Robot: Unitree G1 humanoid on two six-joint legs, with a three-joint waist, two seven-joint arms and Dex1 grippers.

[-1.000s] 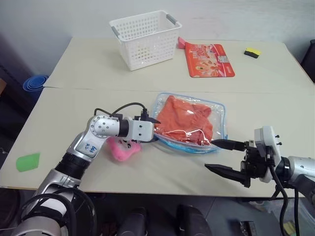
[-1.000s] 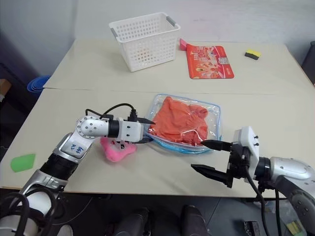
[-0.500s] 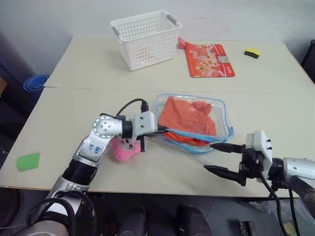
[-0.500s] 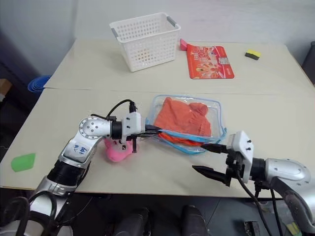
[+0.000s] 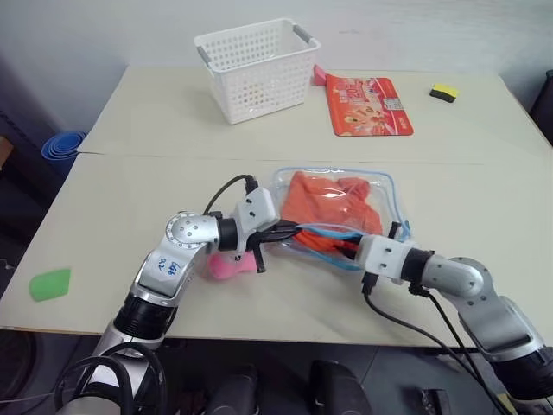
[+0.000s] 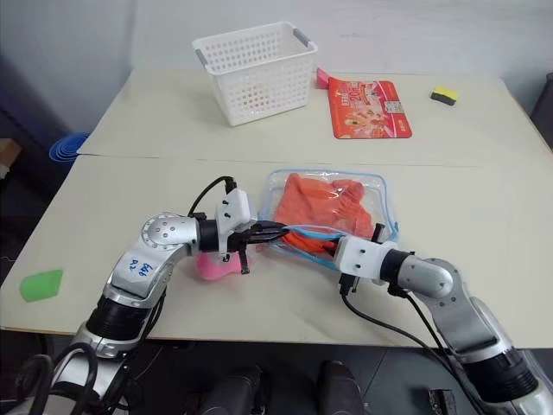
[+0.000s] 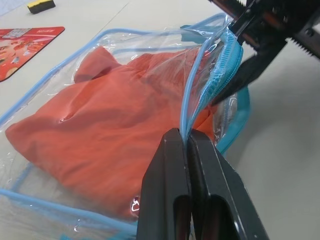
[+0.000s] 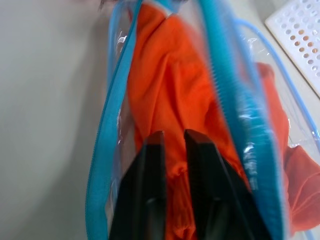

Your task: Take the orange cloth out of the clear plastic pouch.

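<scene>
Orange cloth [image 5: 333, 206] lies crumpled inside the clear plastic pouch [image 5: 380, 186], which rests on the near half of the pale surface [image 5: 130, 199], straight ahead of me between my two arms. From the left eye view, my left gripper [image 5: 285, 234] reaches in from the left and my right gripper [image 5: 352, 249] from the right, so both meet at the pouch's near, open edge; the cloth lies just beyond them, its long side running left to right. A white basket [image 5: 256, 65] and a flat red packet [image 5: 369, 105] sit close together at the far side. From the left wrist view, my left gripper [image 7: 189, 146] is clenched on the upper strip of light blue zipper edging, lifting that lip so the mouth gapes. From the right wrist view, my right gripper [image 8: 173, 142] has its fingers inside the mouth, nearly together around a fold of the cloth; whether they already grasp it firmly I cannot tell. I judge the right arm is the one placed to draw the cloth out toward me while the left holds the pouch back.
</scene>
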